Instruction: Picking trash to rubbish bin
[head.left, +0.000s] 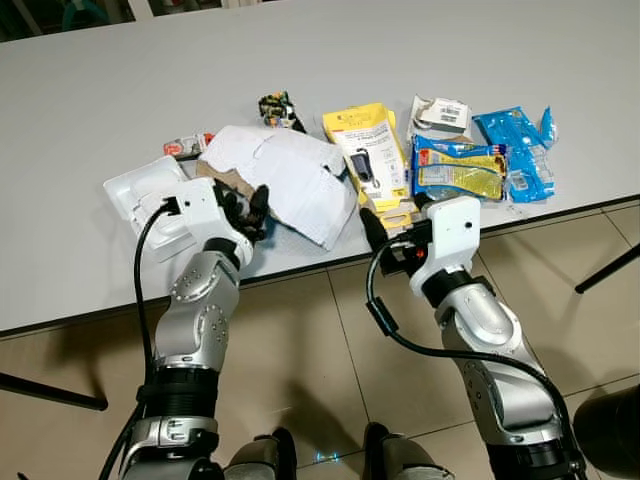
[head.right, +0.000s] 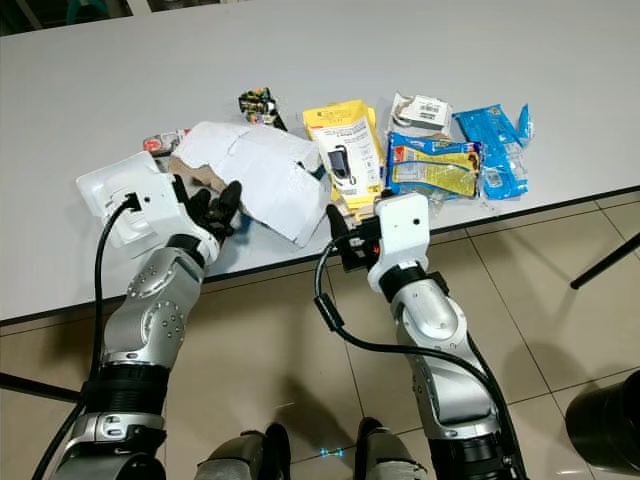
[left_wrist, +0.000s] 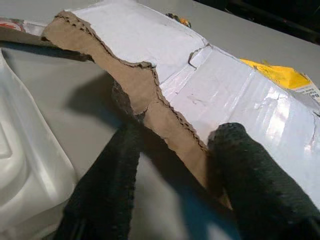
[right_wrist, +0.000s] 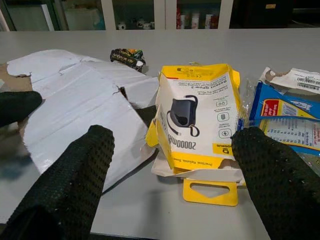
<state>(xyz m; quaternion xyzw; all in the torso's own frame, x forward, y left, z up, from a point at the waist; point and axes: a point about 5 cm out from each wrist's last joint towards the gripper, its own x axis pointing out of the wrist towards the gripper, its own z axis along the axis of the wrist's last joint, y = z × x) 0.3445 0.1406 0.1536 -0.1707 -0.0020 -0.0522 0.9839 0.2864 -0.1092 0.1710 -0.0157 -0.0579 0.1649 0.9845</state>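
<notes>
Grey table (head.left: 90, 90) over beige tile floor (head.left: 320, 350), trash along near edge. Left gripper (head.left: 246, 213) jaws spread around torn cardboard (head.left: 285, 175) edge. Right gripper (head.left: 392, 225) jaws wide open just before yellow package (head.left: 368, 150).

Bright, even overhead light; sharp.
</notes>
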